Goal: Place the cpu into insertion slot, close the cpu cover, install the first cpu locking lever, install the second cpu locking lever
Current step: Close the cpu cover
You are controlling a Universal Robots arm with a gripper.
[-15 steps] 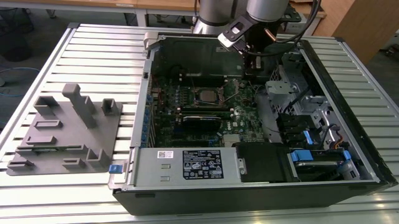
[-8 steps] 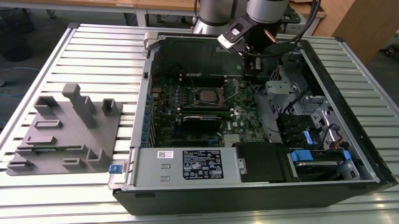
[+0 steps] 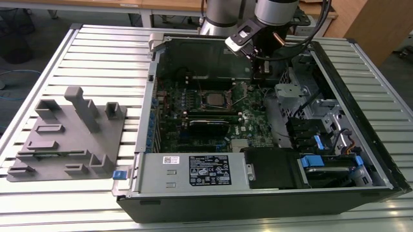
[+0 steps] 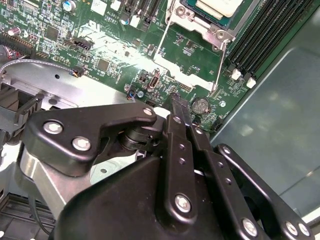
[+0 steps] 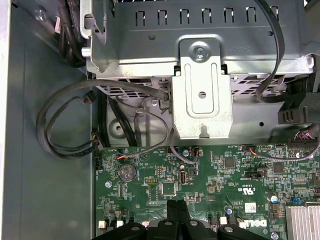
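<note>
The fingers, pressed together and empty, hung over the motherboard near the seated cpu, seemingly at the lever step, where a raised locking lever needed hooking down.

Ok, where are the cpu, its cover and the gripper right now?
cpu (image 3: pixel 212 98), exterior view, middle of its metal face.
cpu cover (image 4: pixel 211 30), second wrist view, frame's silvery edge.
gripper (image 5: pixel 178 203), first wrist view, between its fingertips.

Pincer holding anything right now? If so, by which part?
Nothing. The pincer is shut and empty over the green board; the chip lies seated on that board.
</note>
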